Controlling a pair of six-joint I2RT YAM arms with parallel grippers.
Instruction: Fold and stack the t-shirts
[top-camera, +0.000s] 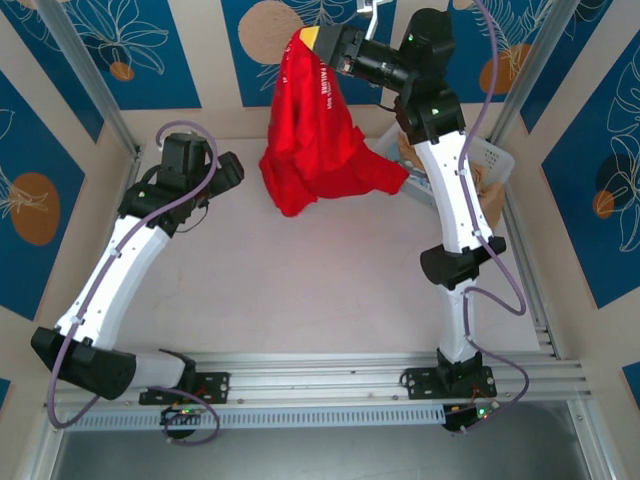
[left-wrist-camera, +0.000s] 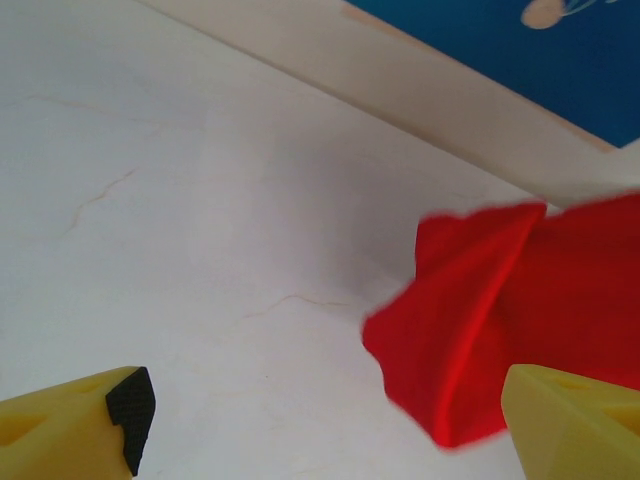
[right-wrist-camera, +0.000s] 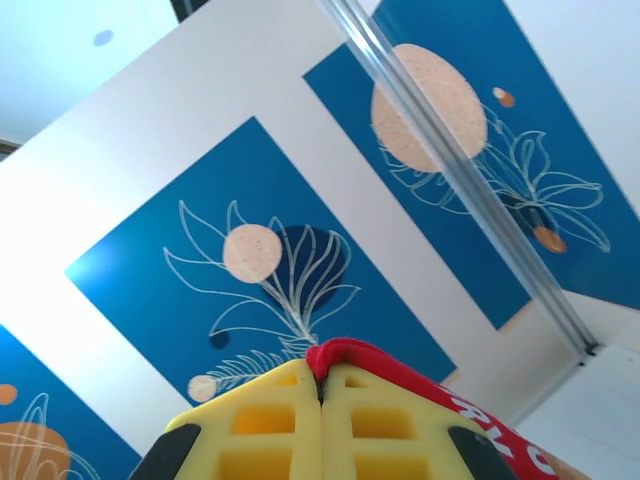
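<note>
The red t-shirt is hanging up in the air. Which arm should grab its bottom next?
Probably the left arm. Its jaws are open, empty and close beside the lower edge of the red t-shirt. The right arm is busy: its jaws are shut on the shirt's top, holding it up.

Right gripper (right-wrist-camera: 322, 392), seen from behind its two yellow fingers (right-wrist-camera: 262, 425), which are pressed together and pinch a fold of the red t-shirt (right-wrist-camera: 400, 378) at their tips. The cloth runs off to the lower right, bearing white lettering (right-wrist-camera: 492, 432). Beyond stands a cream wall (right-wrist-camera: 120, 150) with blue flower panels (right-wrist-camera: 150, 270), crossed diagonally by a metal post (right-wrist-camera: 470, 190)
</note>
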